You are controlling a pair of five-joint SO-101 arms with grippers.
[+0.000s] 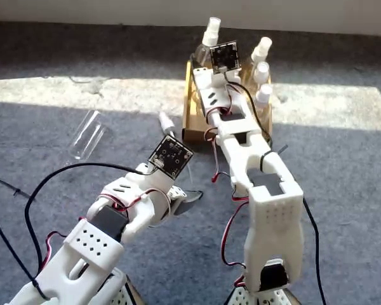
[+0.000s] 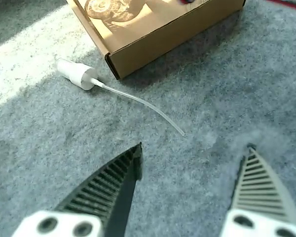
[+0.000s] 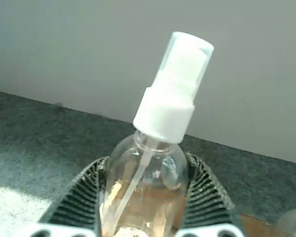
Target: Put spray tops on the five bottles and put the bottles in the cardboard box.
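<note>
Grey carpet [image 1: 343, 190] carries everything. The cardboard box [image 1: 190, 114] sits far centre w/ the R arm stretched out over it. R tool [image 3: 147, 165] is clamped on a capped bottle [image 3: 140, 197], jaws tight on both sides of the clear body. The bottle is upright above the box's far end, spray head up. Three more capped bottles [image 1: 261, 70] stand in a row along the box's other side. So, as I judge it, 4 of 5 are topped & 3 are boxed.

Not yet done: the bare bottle [image 1: 87, 135] lies on its side on the carpet, well apart from the box, out on the L arm's outer side. The loose spray top [image 2: 76, 74] lies flat just beside the box's near corner.

Key relation: L tool [image 2: 194, 150] is spread wide, holding nothing, near the carpet. The loose spray top lies ahead of it, twd the box corner, offset to the dark jaw's side. Its long axis runs roughly away from the tool, white head at the far end. The thin tube [image 2: 143, 104] curves back, free tip nearest the tool, almost btw the jaws. L arm is clearly nearer; R arm is occupied.

Judgement: the grip wants the head, not the tube, so the L tool likely needs to pass fwd over the tube tip, w/ jaws set across that axis.
</note>
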